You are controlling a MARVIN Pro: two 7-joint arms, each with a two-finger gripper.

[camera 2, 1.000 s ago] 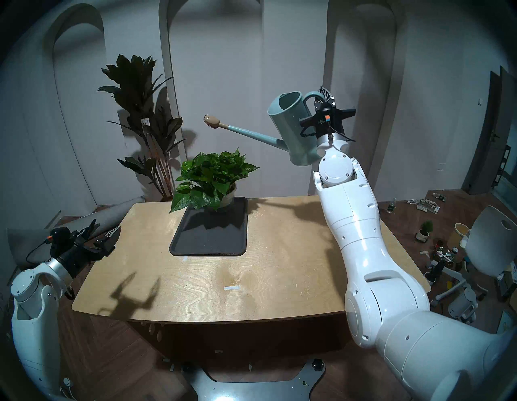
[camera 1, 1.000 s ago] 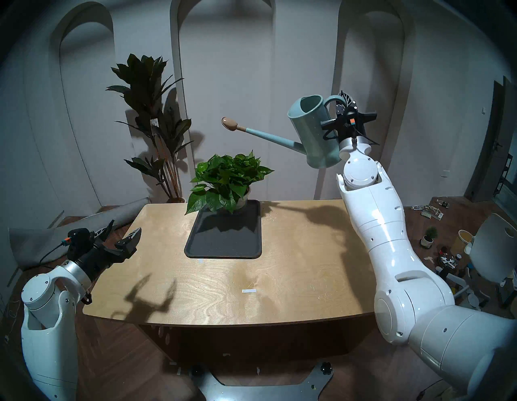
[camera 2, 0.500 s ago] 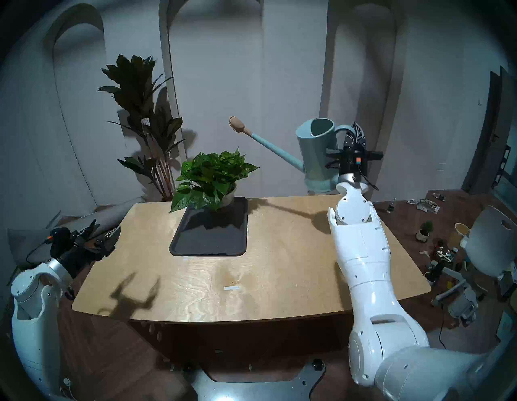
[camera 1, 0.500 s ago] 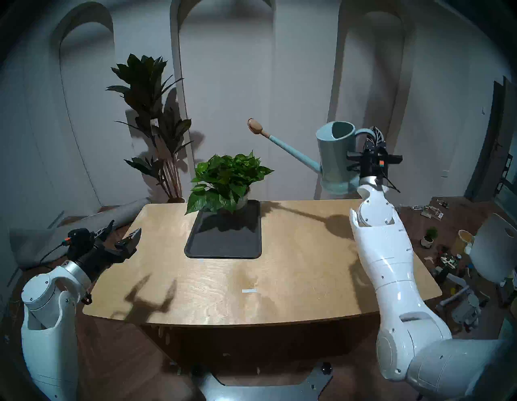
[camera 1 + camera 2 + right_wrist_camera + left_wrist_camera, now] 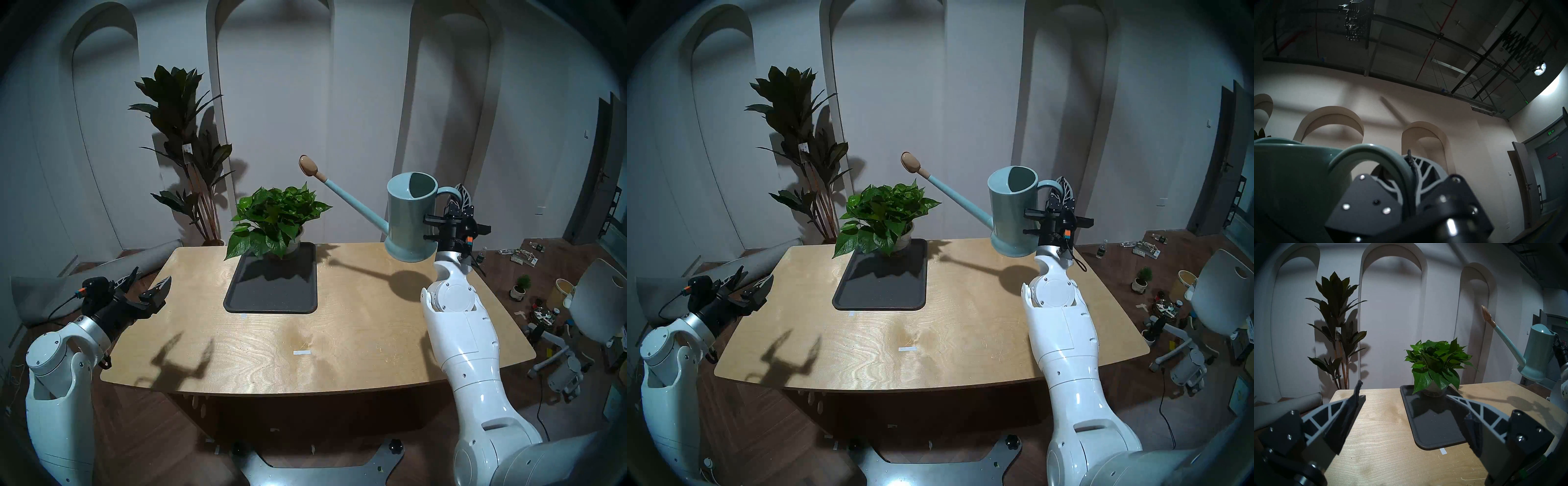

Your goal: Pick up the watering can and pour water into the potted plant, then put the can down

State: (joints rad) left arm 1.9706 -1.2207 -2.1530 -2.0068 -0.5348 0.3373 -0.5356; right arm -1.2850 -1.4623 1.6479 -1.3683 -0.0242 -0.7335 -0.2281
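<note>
From the two head views you look down and forward over the whole tabletop toward the arched wall; they share nearly the same scene, shifted slightly sideways. Your left wrist view sits low at the tabletop's left edge, facing across it to the potted plant, which the head views also show. Your right wrist view tilts upward, very close behind the watering can, taking in wall and ceiling.

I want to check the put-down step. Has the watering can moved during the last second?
Yes. The can, held by the right gripper, went right and down toward the table, away from the potted plant, now upright.
</note>
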